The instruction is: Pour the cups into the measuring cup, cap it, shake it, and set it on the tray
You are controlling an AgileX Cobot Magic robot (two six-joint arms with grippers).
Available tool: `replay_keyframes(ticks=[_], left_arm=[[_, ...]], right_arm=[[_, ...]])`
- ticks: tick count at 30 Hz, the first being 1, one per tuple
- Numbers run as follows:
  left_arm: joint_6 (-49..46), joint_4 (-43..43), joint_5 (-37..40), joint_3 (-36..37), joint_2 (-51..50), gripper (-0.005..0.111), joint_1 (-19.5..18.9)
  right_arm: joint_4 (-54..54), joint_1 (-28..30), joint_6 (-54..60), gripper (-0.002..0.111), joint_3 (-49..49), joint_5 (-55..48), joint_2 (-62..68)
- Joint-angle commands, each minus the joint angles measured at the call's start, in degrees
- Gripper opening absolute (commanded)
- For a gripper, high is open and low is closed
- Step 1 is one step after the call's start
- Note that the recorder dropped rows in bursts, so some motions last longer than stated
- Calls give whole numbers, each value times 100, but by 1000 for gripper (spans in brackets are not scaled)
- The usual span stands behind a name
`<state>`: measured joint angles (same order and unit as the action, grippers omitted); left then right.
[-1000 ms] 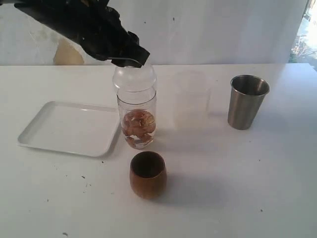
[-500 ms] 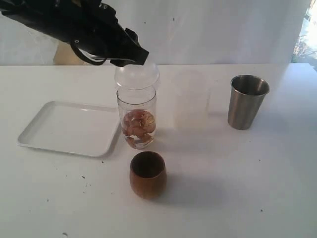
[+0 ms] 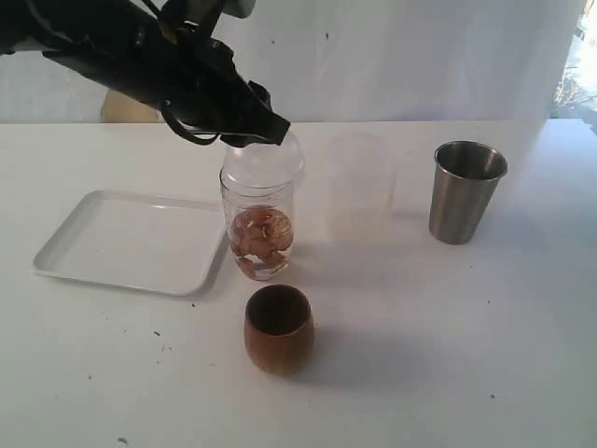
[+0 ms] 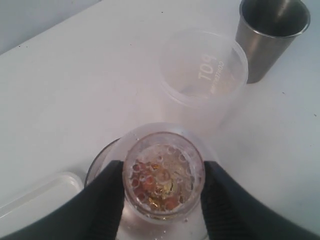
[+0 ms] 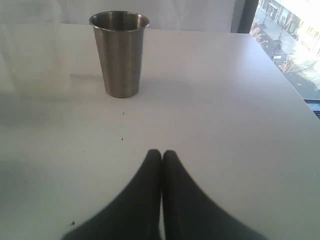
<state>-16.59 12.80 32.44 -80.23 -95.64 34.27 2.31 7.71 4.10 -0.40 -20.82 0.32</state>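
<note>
Exterior view: the left gripper (image 3: 264,129) brings a clear cap (image 3: 263,159) down onto the measuring cup (image 3: 258,233), which stands on the white table (image 3: 420,364) just beside the right edge of the tray (image 3: 112,245). A second ago the cap hung clear above the rim, and half a second ago it was no closer. Now it sits over the mouth, though whether it is fully seated cannot be told. The cup itself has not shifted, and its brownish-orange contents lie in its lower half.

In the left wrist view, two black fingers (image 4: 107,200) pinch the cap from either side, with the contents visible straight down through it. The wooden cup (image 3: 278,329), upright and apparently empty, stands just in front of the measuring cup. The steel tumbler (image 3: 464,191) stands well apart to the right, beyond a frosted cup (image 3: 359,187). The right gripper (image 5: 161,156), seen only in its own wrist view, faces the tumbler with its fingers pressed together, holding nothing.

By this evidence the pouring looks done and the capping nearly complete. The shake and the move to the tray, which holds nothing yet, remain.
</note>
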Motion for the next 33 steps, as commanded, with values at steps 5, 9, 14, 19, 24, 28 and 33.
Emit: replay_keyframes(ticks=[5, 9, 14, 19, 24, 28, 33], left_arm=[[28, -315, -159, 25, 20, 0, 19], [28, -444, -204, 25, 20, 0, 19], [28, -457, -240, 25, 20, 0, 19], [89, -457, -254, 25, 20, 0, 19], [140, -457, -376, 25, -94, 0, 19], [140, -533, -413, 25, -289, 0, 19], [140, -544, -465, 25, -305, 0, 19]], right_arm=[[-17, 38, -1, 0, 40, 80, -32], [-17, 38, -1, 0, 40, 80, -32], [-17, 38, -1, 0, 40, 80, -32], [-17, 38, -1, 0, 40, 80, -32], [-17, 38, -1, 0, 40, 80, -32], [-17, 38, -1, 0, 40, 80, -32], [-17, 38, -1, 0, 40, 80, -32]])
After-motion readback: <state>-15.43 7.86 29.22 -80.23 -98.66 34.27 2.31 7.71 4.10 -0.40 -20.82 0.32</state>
